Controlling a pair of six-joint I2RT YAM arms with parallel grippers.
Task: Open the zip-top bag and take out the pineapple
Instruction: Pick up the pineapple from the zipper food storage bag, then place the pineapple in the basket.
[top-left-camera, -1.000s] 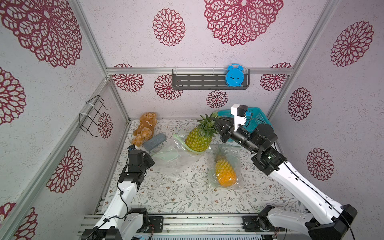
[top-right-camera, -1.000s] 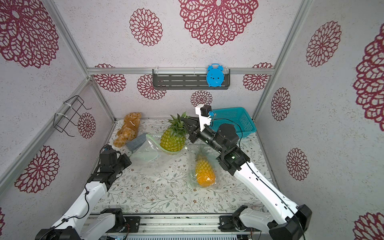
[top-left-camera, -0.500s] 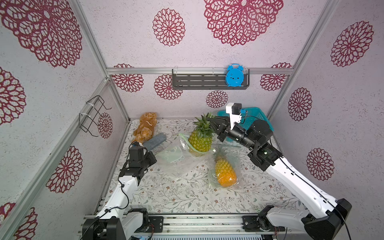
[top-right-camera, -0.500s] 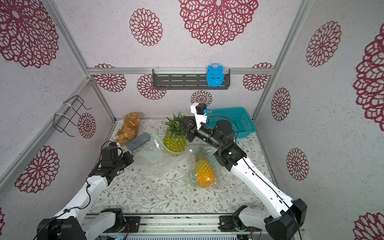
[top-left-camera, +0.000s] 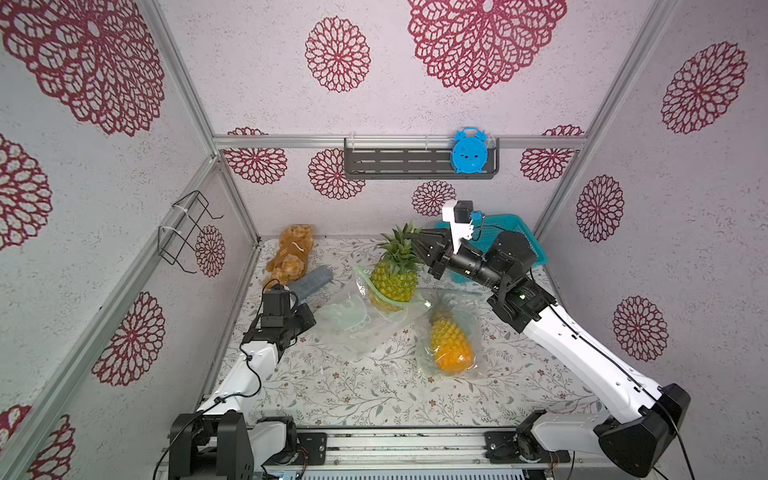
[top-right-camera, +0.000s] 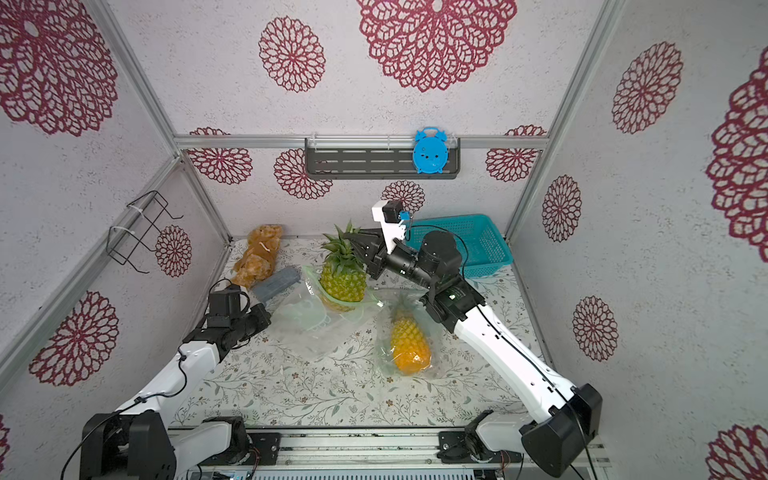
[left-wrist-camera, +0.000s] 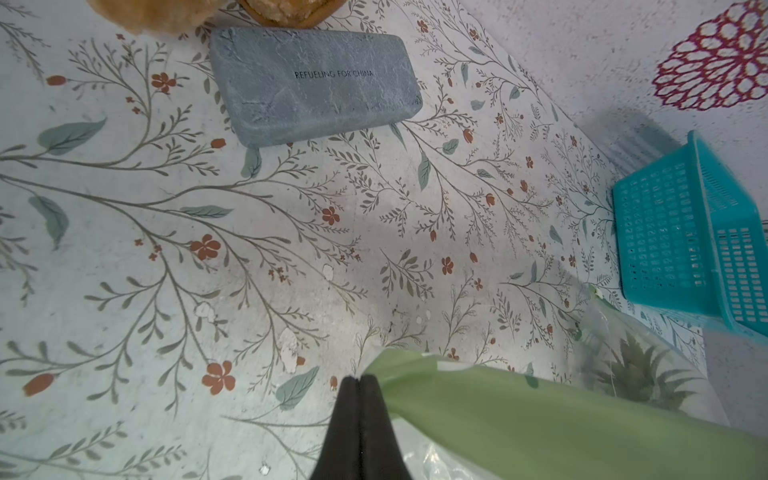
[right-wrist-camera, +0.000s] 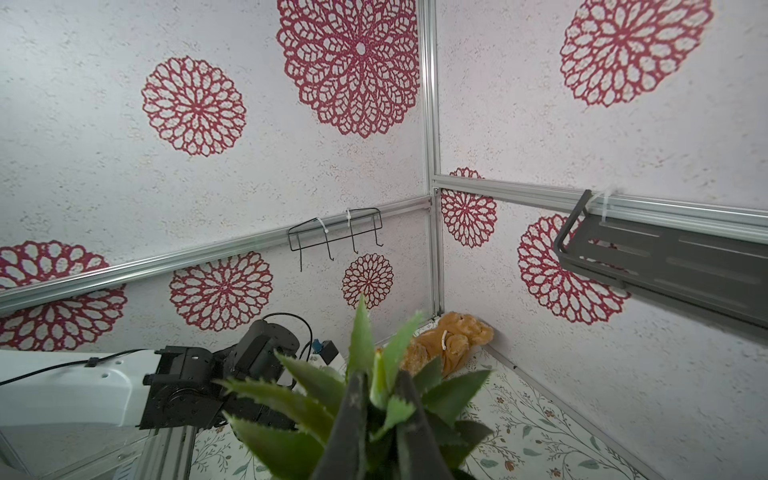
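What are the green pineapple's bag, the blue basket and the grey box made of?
The bag: thin clear plastic film, glossy; it crinkles and is see-through. The basket: stiff teal plastic, moulded with rows of holes. The grey box: hard to say; a matte, cracked, stone-like skin, maybe faux leather.

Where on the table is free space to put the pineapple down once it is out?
The widest bare patch is the front strip of the table, between its near edge and the second bagged pineapple. A smaller one lies at the back, between the grey case and the teal basket. The zip-top bag crowds the middle.
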